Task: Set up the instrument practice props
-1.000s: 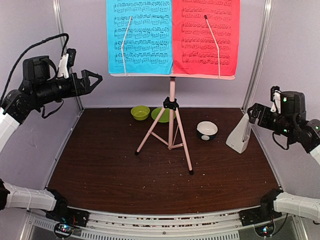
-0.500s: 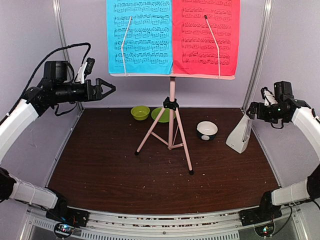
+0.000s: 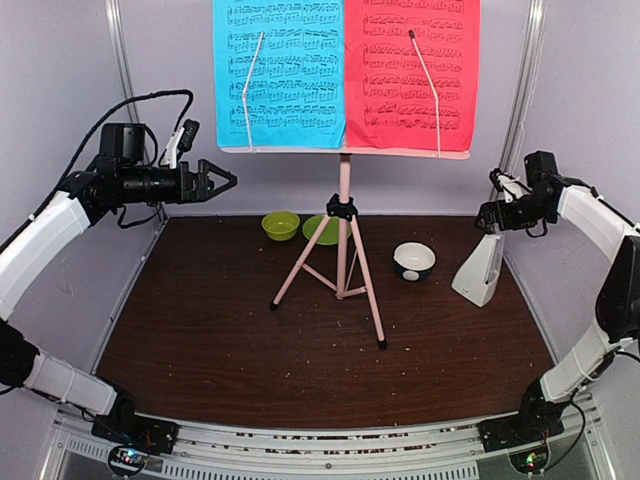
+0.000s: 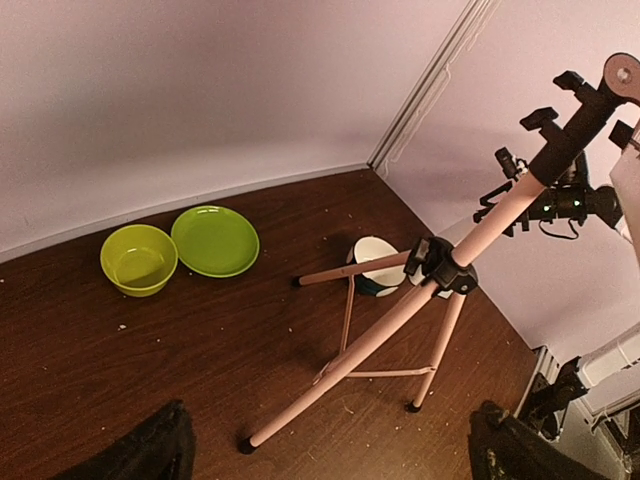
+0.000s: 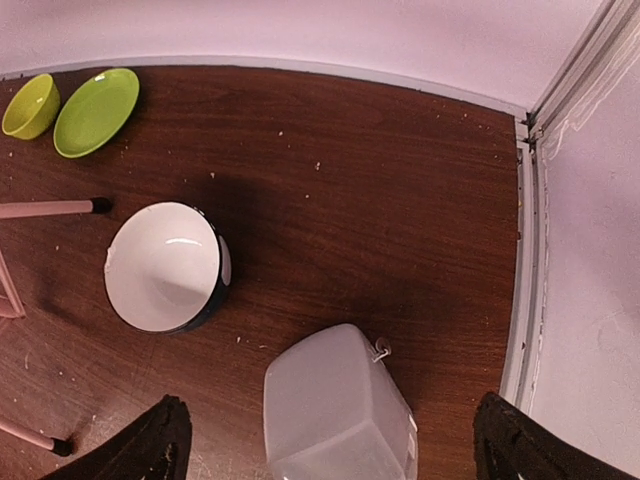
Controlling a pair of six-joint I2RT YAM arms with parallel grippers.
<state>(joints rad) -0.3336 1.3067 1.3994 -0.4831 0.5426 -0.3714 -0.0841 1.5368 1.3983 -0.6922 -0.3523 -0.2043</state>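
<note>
Your left gripper [image 3: 228, 180] hangs in the air over the table's [image 3: 200, 340] left edge, pointing toward the stand. Its jaws are spread wide and nothing is in them.

Along the far edge, left of centre, the lime green bowl [image 3: 280, 225] sits just beside the lime green plate [image 3: 322, 231].

The pale pink music stand [image 3: 344, 215] is upright on its three legs, mid-table toward the far edge. You have the blue sheet [image 3: 280, 75] on the left half of its desk and the red sheet [image 3: 410, 70] on the right half, their edges meeting. A thin retaining arm lies across each sheet.

Right of the stand's legs is the small white bowl [image 3: 414, 260] with its dark base, apart from them.

The white pyramid metronome [image 3: 478, 270] stands upright near the right edge, toward the far right corner.

Your right gripper [image 3: 492, 215] hovers above the metronome. In the right wrist view its fingers [image 5: 160, 440] are wide apart either side of the metronome's top, and they grip nothing.
</note>
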